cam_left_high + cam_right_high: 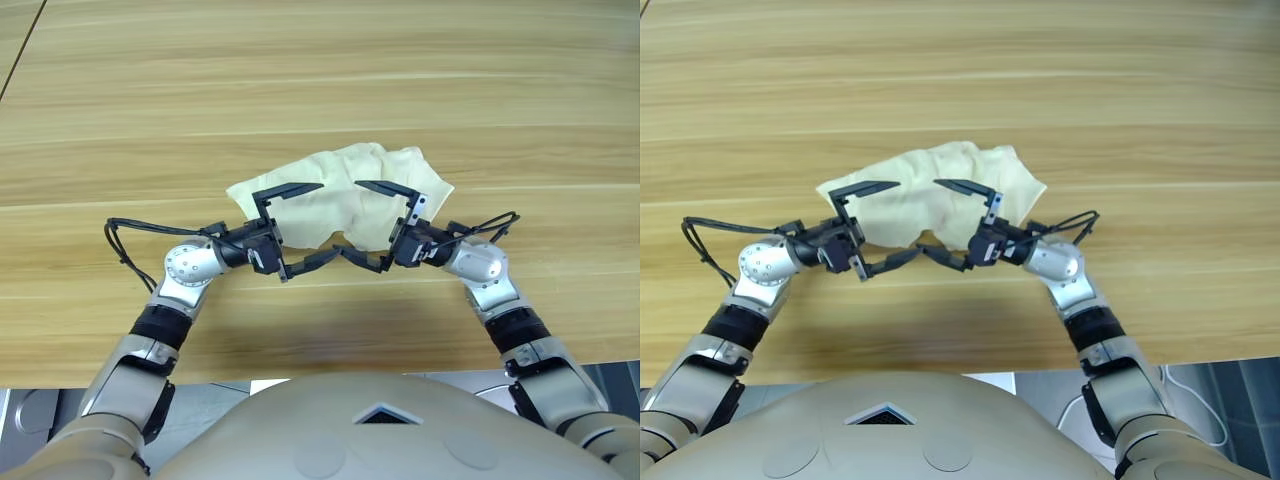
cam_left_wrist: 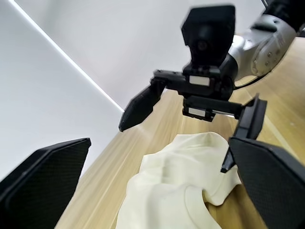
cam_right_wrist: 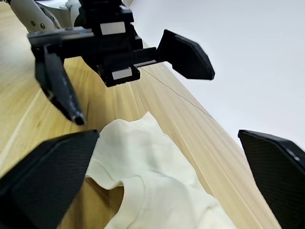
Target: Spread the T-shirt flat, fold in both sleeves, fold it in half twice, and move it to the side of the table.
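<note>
Pale wooden counter (image 1: 320, 80) carried cream T-shirt (image 1: 385, 180), crumpled in heap near centre. Left hand (image 1: 328, 218) and right hand (image 1: 352, 217) hovered over its near edge, both with fingers apart, gripping nothing. Judged barely begun: spreading, sleeve folds, both halvings, move aside all remained.

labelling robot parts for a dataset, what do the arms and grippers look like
The left arm and right arm have beige upper shells, black-banded silver-beige forearms and rounded silver wrists, each with a looping black cable. The left gripper and right gripper are black, each with two long, flat, pointed fingers and small white labels on the body.
</note>
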Available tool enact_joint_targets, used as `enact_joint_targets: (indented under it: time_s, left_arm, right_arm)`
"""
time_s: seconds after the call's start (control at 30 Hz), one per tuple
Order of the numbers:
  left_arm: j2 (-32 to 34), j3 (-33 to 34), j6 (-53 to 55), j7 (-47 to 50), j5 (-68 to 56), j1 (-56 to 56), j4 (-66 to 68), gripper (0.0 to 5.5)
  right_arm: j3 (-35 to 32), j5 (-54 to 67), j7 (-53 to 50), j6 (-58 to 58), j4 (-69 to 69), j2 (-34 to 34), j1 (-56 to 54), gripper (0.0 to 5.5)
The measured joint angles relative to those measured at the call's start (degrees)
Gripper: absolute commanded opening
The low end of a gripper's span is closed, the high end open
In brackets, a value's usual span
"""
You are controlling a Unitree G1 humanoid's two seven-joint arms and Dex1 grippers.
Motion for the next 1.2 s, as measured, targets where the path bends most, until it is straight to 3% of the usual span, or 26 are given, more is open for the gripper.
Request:
enact_joint_targets:
  time_s: [0.2, 0.47, 0.7, 0.8, 1.03, 1.2]
  left_arm:
    - [0.23, 0.31, 0.83, 0.08, 2.59, -0.56, 0.72, 5.36]
    - [10.96, 0.12, 1.96, -2.92, 12.19, 2.68, -0.79, 5.36]
    - [17.07, 6.86, 3.95, 6.85, 24.05, 4.43, -2.59, 5.36]
    - [17.64, 8.02, 5.91, 9.65, 26.95, 6.32, -5.26, 5.36]
    - [17.66, 7.62, 8.49, 12.31, 29.78, 6.01, -5.03, 4.25]
    - [17.19, 6.43, 9.95, 15.97, 33.25, 3.14, -1.68, 3.4]
  right_arm:
    - [-0.17, -1.33, 0.13, 0.03, 0.07, -1.12, -0.03, 5.4]
    - [-0.15, -9.8, 1.81, 0.2, -3.36, -9.16, 3.53, 5.4]
    - [-8.58, -20.54, -6.21, 7.57, -7.53, -18.59, 8.16, 5.4]
    - [-8.15, -22.8, -7.18, 9.5, -9.09, -19.66, 8.56, 5.4]
    - [-5.87, -23.85, -8.96, 11.37, -9.38, -19.64, 7.83, 5.4]
    - [-3.96, -24.02, -9.13, 11.79, -8.83, -19.41, 6.73, 4.46]
